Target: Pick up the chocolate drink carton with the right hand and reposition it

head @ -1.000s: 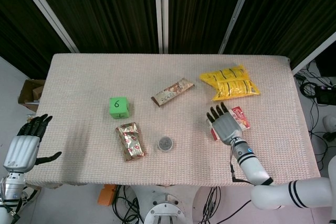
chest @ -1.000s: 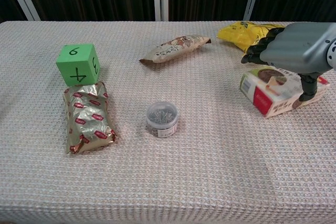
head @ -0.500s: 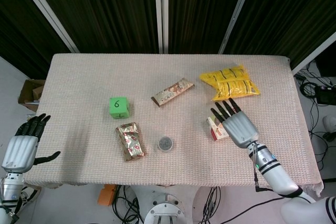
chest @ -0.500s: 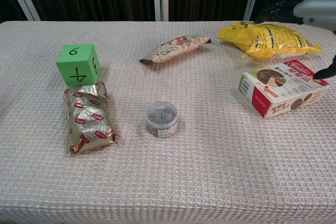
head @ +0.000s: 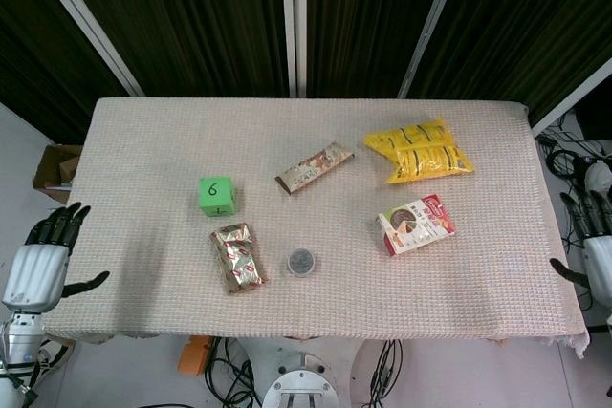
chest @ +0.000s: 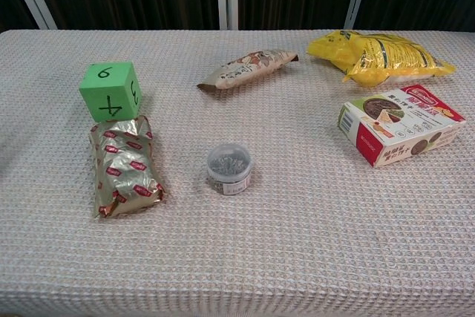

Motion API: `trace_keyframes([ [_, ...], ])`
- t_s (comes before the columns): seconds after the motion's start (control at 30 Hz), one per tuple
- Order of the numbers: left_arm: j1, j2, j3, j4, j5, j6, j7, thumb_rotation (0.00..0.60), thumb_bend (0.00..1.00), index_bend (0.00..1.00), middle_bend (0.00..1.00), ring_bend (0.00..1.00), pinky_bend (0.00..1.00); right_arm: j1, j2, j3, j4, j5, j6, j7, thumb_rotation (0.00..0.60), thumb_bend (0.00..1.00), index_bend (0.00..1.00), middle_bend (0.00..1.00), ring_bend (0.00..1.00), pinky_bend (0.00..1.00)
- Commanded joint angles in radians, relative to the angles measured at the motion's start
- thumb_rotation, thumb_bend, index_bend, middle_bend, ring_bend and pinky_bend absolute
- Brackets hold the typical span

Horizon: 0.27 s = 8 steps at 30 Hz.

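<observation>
Both hands hang off the worktop (head: 143,131) edges, holding nothing, fingers spread: left hand (head: 40,260), right hand (head: 595,247); the chocolate drink carton (chest: 399,124) lies flat right of centre, long axis slanting far-right; beyond sits a yellow bag (chest: 378,56).

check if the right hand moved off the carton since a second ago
Yes. The right hand has pulled back past the table's right edge, leaving the chocolate drink carton lying free.
</observation>
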Motion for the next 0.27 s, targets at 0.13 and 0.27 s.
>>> trace_keyframes([
  [0.13, -0.002, 0.005, -0.001, 0.002, -0.01, -0.011, -0.001, 0.474, 0.04, 0.08, 0.08, 0.07, 0.19, -0.086, -0.042, 0.059, 0.01, 0.066, -0.051, 0.006, 0.6, 0.0, 0.0, 0.0, 0.0, 0.0],
  [0.27, -0.002, 0.008, -0.003, 0.008, -0.014, -0.013, -0.013, 0.473, 0.04, 0.08, 0.07, 0.07, 0.19, -0.098, -0.05, 0.076, 0.017, 0.047, -0.065, 0.009, 0.6, 0.0, 0.0, 0.0, 0.0, 0.0],
])
